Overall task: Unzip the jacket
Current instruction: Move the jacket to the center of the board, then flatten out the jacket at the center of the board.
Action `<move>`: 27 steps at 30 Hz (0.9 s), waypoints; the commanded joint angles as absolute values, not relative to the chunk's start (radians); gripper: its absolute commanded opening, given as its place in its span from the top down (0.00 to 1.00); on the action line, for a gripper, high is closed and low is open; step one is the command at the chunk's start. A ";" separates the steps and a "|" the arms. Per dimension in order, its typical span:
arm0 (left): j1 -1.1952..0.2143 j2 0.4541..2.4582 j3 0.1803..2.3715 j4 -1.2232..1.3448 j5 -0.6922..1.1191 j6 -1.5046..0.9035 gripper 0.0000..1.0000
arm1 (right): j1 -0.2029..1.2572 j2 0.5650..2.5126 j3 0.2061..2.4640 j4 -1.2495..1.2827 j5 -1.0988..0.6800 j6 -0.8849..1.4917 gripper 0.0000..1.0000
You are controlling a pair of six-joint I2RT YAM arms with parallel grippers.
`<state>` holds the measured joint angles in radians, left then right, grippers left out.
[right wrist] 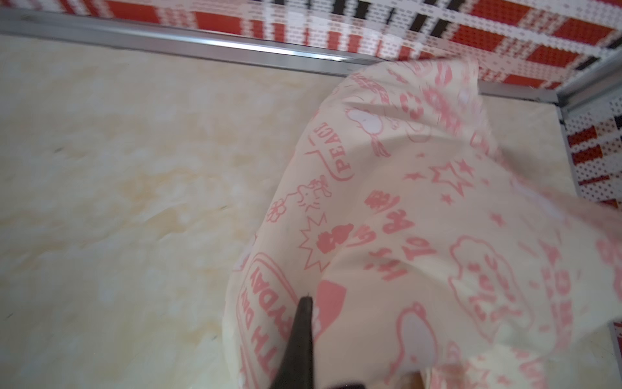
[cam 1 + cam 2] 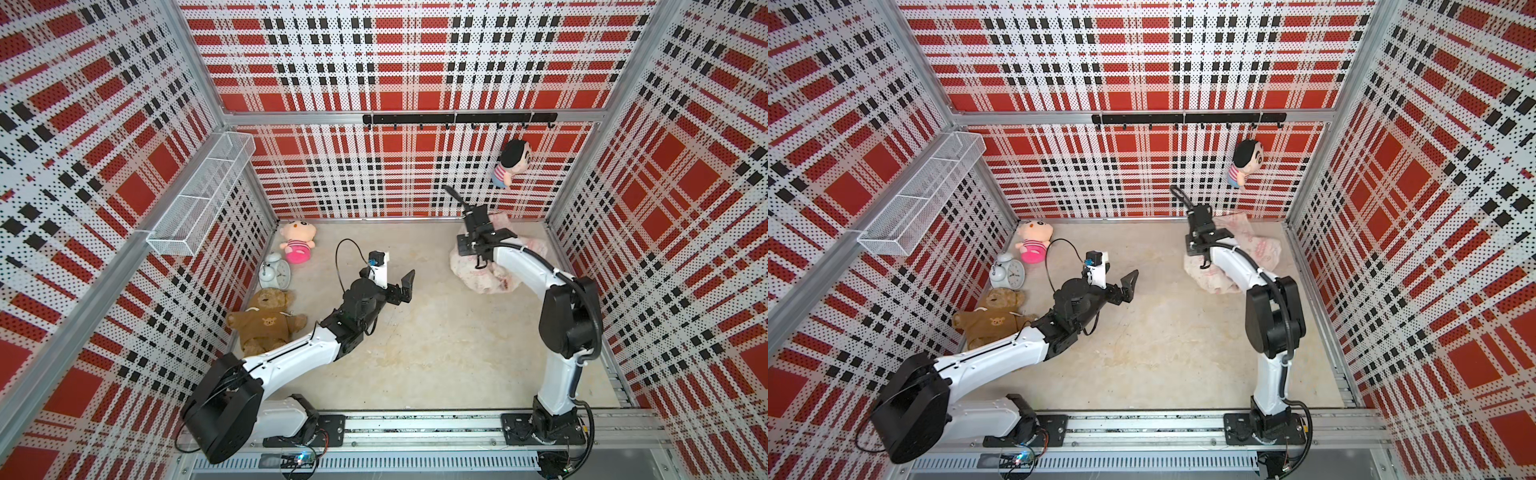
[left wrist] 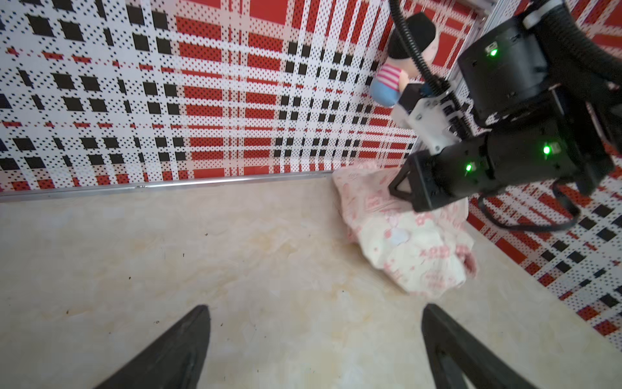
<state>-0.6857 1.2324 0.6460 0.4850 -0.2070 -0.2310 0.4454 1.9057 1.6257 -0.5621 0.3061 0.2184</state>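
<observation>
In both top views the jacket (image 2: 467, 272) (image 2: 1264, 249) sits at about 2 o'clock on the pale, stone-look floor (image 2: 436, 357), close to the back wall (image 2: 415, 187). It is soft cream cloth with pink pictures, bunched into a lumpy heap, so it has no clear long side and I cannot tell which way its hood or zipper points. The right gripper (image 2: 481, 262) points down into the heap. The left gripper (image 2: 405, 289) hangs near the middle of the floor, well apart from the jacket, aimed toward 2 o'clock. In the left wrist view its two pointed black fingers (image 3: 178, 350) stand far apart over bare floor, and the jacket (image 3: 404, 249) lies crumpled beyond them. In the right wrist view the right gripper (image 1: 304, 303) shows as one thin dark wedge, squeezed together on the smooth cloth, which has pink stars, cartoon animals and the word PEACE.
</observation>
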 commanded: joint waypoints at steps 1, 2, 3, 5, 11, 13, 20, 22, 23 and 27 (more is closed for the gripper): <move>-0.674 1.123 0.595 0.493 -0.198 -0.249 0.02 | 0.539 1.884 1.604 -0.660 0.360 0.262 0.57; -0.667 1.084 0.577 0.485 -0.202 -0.253 0.02 | 0.567 1.874 1.610 -0.675 0.329 0.289 0.38; -0.658 1.043 0.560 0.471 -0.206 -0.255 0.02 | 0.586 1.856 1.611 -0.683 0.307 0.316 0.28; -0.640 0.966 0.537 0.429 -0.214 -0.256 0.02 | 0.598 1.801 1.603 -0.686 0.281 0.359 0.20; -0.593 0.816 0.532 0.238 -0.244 -0.247 0.02 | 0.579 1.609 1.611 -0.759 0.382 0.363 0.05; -0.592 0.814 0.531 0.219 -0.218 -0.256 0.02 | 0.551 1.549 1.581 -0.764 0.371 0.355 0.01; -0.673 1.018 0.593 0.211 -0.134 -0.236 0.02 | 0.260 1.346 1.183 -0.550 0.072 0.441 0.00; -0.691 1.110 0.641 0.195 -0.111 -0.232 0.02 | 0.184 1.321 1.079 -0.456 0.002 0.468 0.00; -0.695 1.162 0.665 0.189 -0.089 -0.233 0.02 | 0.166 1.320 1.045 -0.423 -0.015 0.461 0.00; -0.707 1.283 0.707 0.226 -0.036 -0.292 0.02 | 0.161 1.401 1.012 -0.382 -0.067 0.396 0.01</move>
